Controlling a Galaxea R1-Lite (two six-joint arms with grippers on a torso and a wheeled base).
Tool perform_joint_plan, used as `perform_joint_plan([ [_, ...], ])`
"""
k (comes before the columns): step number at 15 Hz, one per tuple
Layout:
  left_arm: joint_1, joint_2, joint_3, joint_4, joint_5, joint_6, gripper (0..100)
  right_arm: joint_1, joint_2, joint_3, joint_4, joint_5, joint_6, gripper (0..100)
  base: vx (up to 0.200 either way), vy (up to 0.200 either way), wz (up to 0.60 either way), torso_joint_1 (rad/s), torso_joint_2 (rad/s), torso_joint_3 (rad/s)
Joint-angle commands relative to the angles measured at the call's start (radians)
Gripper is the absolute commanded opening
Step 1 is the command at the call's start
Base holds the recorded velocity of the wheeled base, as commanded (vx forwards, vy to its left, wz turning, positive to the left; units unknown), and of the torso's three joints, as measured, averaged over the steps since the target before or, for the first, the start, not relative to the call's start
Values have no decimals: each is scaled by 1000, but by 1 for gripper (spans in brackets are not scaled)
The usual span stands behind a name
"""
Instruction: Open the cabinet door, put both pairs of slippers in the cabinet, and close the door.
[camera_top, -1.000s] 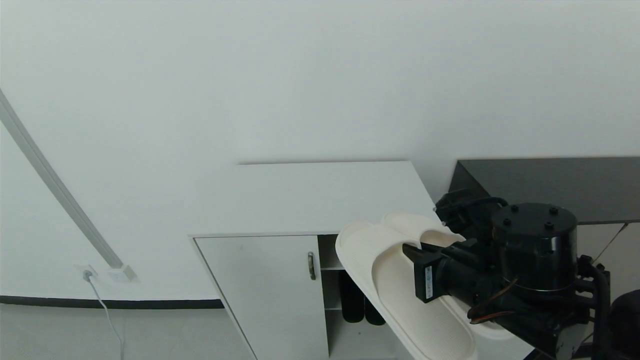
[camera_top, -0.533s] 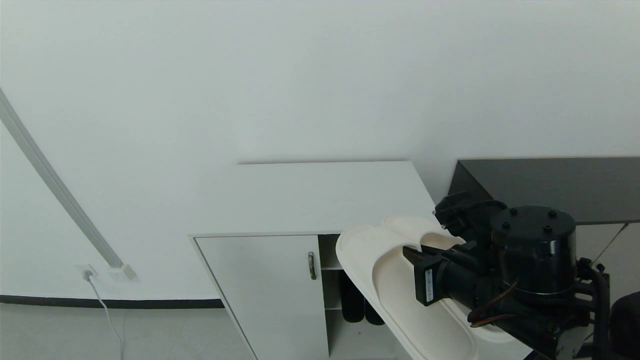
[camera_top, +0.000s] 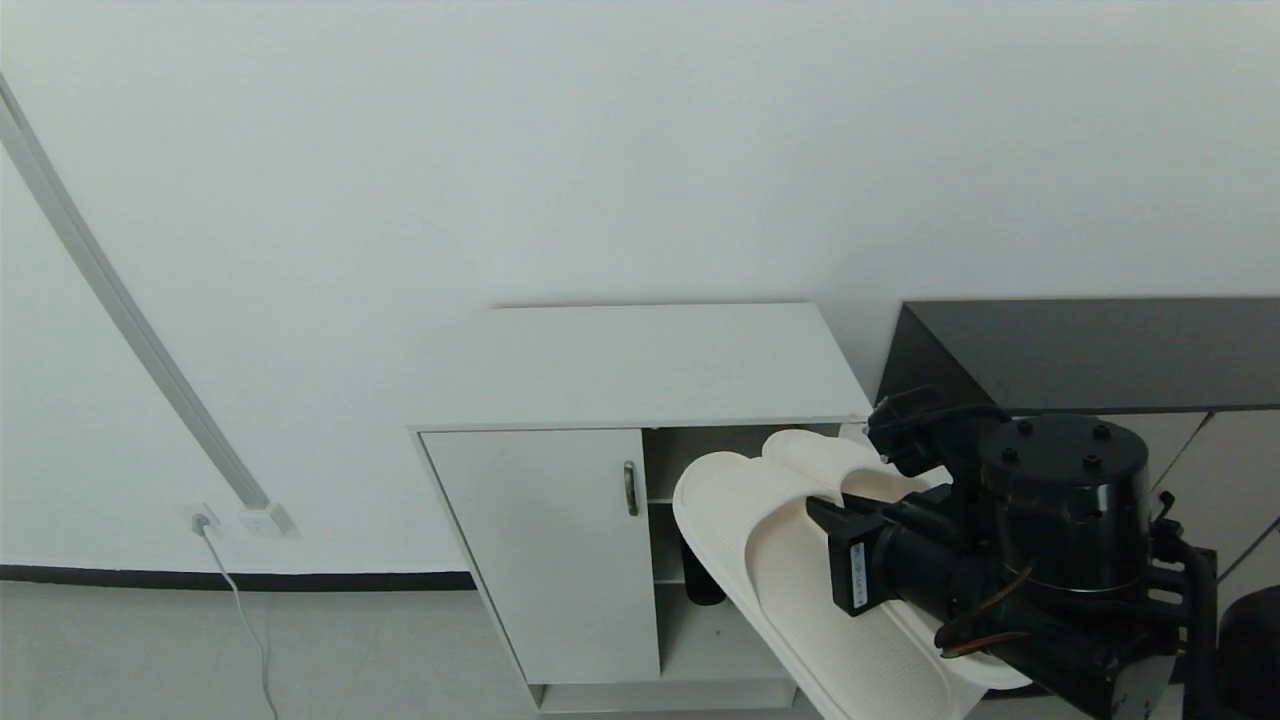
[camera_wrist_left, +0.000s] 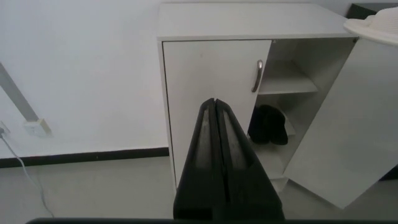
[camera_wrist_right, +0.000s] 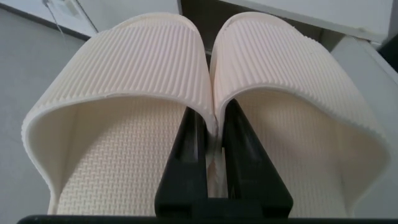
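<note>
A white cabinet (camera_top: 650, 360) stands against the wall, its left door (camera_top: 550, 550) closed and its right door (camera_wrist_left: 348, 124) swung open. A pair of black slippers (camera_wrist_left: 268, 124) lies on the lower shelf behind the open side. My right gripper (camera_top: 830, 510) hangs in front of the opening, shut on the touching inner edges of a pair of cream ribbed slippers (camera_wrist_right: 211, 81), toes pointing toward the cabinet. The cream slippers (camera_top: 760, 540) hide part of the opening. My left gripper (camera_wrist_left: 214, 104) is shut on nothing, held back from the closed door.
A dark tabletop (camera_top: 1090, 350) adjoins the cabinet on the right. A wall socket with a hanging cable (camera_top: 205, 522) and a slanted wall conduit (camera_top: 120, 300) lie to the left. Bare floor (camera_wrist_left: 93, 186) stretches before the cabinet.
The head camera has shifted, so the cabinet sits higher in the picture and its base shows. The right gripper still holds the cream slippers the same way.
</note>
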Motion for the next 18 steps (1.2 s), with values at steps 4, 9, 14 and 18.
perform_joint_plan([
  [4,0,1,0,0,0,-1,0,1,0,6,-1,0,0,0,0,0,0,0,0,0],
  [9,0,1,0,0,-1,2,0,1,0,6,-1,0,0,0,0,0,0,2,0,16],
  [14,0,1,0,0,0,0,0,1,3,6,-1,0,0,0,0,0,0,2,1,136],
  [18,0,1,0,0,0,0,0,1,3,12,-2,3,0,0,0,0,0,-9,20,19],
])
